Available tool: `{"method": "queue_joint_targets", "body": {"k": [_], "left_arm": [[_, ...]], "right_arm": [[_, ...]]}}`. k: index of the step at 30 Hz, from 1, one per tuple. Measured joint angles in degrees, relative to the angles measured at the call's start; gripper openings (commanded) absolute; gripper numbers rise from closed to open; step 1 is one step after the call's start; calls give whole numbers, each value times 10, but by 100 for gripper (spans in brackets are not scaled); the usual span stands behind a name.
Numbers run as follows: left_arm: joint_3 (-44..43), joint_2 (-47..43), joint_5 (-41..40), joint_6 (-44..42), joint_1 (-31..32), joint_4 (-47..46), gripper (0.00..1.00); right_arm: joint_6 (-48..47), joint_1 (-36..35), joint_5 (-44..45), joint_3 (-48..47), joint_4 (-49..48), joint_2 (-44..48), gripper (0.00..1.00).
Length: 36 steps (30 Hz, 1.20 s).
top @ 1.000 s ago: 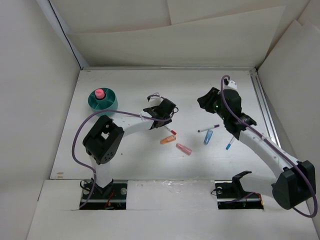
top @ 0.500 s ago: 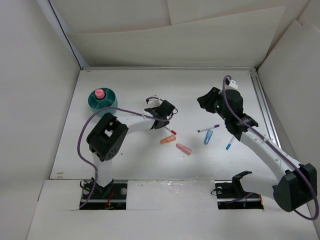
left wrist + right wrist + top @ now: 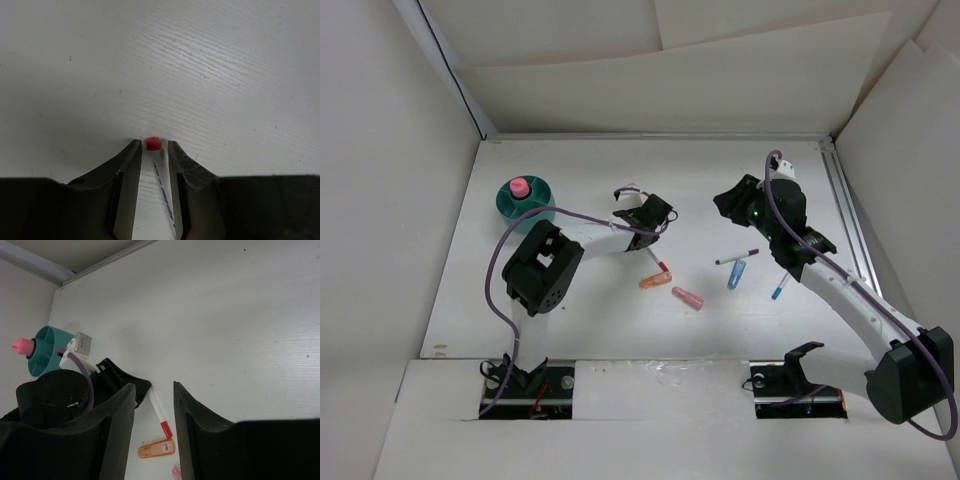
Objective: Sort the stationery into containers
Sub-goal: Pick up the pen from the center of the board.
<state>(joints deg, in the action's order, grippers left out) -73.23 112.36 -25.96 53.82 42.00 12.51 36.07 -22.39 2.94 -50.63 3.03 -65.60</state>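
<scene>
The left fingers [image 3: 127,180] are part open around a thin white pen [image 3: 162,187]. Its barrel lies between them and its round red cap [image 3: 153,143] is seen just past their tips, against the desk [image 3: 200,60] — matt white, with a fine streaked grain. The right fingers [image 3: 117,425], black and curved, are held apart with nothing between them.

Just beside the pen's capped end an orange piece [image 3: 651,282] and a pink piece [image 3: 687,297] are laid, both short and stubby. Further right, a purple-tipped pen [image 3: 736,258], a light-blue piece [image 3: 736,273] and a slim blue pen [image 3: 779,289] are grouped near the right arm. At the far left a round teal cup [image 3: 538,207] is set — divided inside, with a pink stub [image 3: 519,187] standing in it.
</scene>
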Motion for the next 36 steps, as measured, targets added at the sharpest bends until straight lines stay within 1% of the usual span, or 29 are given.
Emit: {"method": "queue_joint_targets", "body": {"k": [10, 12, 14, 21, 24, 36], "left_arm": [[-1, 3, -14, -10, 4, 2, 25], [-2, 3, -18, -12, 7, 2, 23], [-2, 4, -21, -13, 10, 2, 23], [-4, 7, -26, -16, 15, 2, 5], [-4, 7, -26, -16, 15, 2, 0], [-17, 9, -31, -20, 16, 14, 0]], "right_arm": [[0, 0, -1, 0, 0, 5, 42], [0, 0, -2, 0, 0, 7, 42], [0, 1, -2, 0, 0, 8, 42], [0, 2, -4, 0, 0, 8, 42], [0, 2, -4, 0, 0, 8, 42], [0, 2, -4, 0, 0, 8, 42]]}}
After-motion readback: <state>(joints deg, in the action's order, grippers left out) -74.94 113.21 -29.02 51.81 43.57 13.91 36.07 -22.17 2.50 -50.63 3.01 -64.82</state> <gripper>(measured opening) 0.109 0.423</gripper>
